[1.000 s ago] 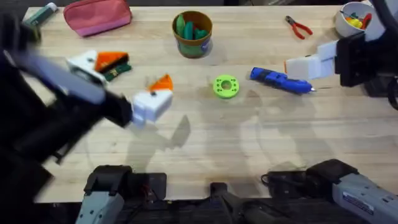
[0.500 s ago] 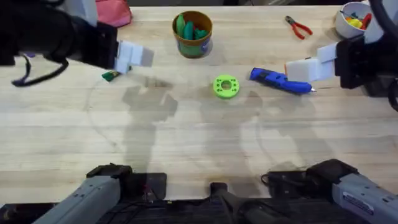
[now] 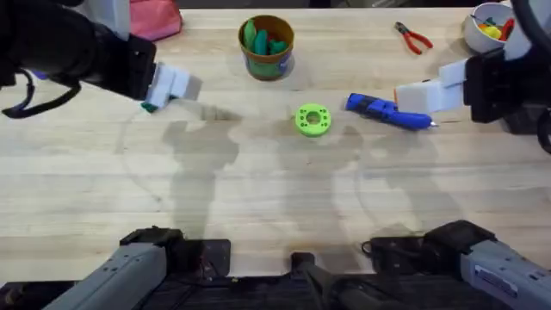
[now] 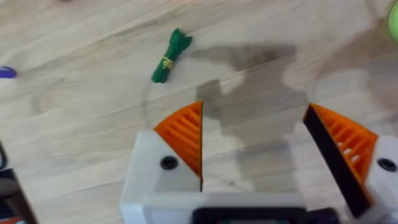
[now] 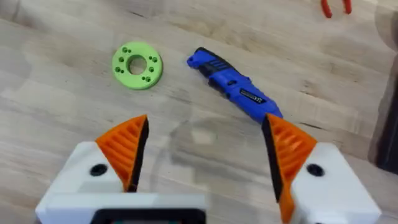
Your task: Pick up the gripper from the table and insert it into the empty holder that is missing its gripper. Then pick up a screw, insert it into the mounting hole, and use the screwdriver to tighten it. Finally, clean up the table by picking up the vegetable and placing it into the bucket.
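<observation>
1 vegetable, 1 screwdriver.

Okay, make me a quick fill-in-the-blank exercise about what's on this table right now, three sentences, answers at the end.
1. The blue pen-shaped electric screwdriver lies on the wooden table beside the bright ____ round disc.
2. The left gripper has its orange ribbed pads ____ above the small dark green leafy vegetable bundle.
3. The red-handled ____ lie near the far edge.

Missing words: green; open; pliers
</observation>
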Controlling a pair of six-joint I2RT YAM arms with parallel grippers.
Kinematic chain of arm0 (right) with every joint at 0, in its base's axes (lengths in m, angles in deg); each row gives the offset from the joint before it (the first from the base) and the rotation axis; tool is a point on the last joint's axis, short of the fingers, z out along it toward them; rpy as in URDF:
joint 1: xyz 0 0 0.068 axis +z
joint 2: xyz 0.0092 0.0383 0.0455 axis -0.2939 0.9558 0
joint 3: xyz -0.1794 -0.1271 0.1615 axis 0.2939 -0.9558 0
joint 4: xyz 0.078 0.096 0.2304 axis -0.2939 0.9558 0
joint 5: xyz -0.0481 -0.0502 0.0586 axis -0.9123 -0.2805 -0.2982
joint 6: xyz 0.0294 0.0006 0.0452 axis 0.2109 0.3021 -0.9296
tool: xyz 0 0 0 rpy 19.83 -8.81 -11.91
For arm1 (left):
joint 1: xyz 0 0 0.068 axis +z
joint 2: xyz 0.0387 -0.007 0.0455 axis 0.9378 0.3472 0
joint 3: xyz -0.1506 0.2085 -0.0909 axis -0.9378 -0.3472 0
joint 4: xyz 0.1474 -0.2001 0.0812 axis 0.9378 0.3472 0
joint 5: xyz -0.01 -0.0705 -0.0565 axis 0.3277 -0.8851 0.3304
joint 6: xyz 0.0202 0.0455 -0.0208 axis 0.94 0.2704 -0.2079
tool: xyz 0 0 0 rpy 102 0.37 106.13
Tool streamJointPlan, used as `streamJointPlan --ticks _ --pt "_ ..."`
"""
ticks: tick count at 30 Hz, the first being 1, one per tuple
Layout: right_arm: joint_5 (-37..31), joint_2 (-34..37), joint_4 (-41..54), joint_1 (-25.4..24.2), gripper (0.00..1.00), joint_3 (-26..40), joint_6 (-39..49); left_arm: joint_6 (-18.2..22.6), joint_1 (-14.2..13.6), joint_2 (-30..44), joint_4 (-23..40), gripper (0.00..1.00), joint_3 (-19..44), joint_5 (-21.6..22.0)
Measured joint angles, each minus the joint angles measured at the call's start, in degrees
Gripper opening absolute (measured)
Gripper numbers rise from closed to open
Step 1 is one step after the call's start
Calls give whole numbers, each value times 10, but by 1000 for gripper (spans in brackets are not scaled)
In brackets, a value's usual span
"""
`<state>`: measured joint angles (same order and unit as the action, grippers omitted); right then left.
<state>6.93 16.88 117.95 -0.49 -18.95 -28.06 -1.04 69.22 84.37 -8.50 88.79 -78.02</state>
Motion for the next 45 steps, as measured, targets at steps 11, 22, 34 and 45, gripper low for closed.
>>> streamJointPlan --ticks 11,22,34,45 --pt "0 0 0 0 993 0 0 253 176 91 10 985 11 -14" --pt "0 0 0 0 993 0 0 373 213 274 -38 986 85 -20" --pt "0 0 0 0 992 0 0 451 213 429 -87 986 105 -20" --pt "0 0 0 0 991 0 -2 530 181 479 -156 986 105 -28"
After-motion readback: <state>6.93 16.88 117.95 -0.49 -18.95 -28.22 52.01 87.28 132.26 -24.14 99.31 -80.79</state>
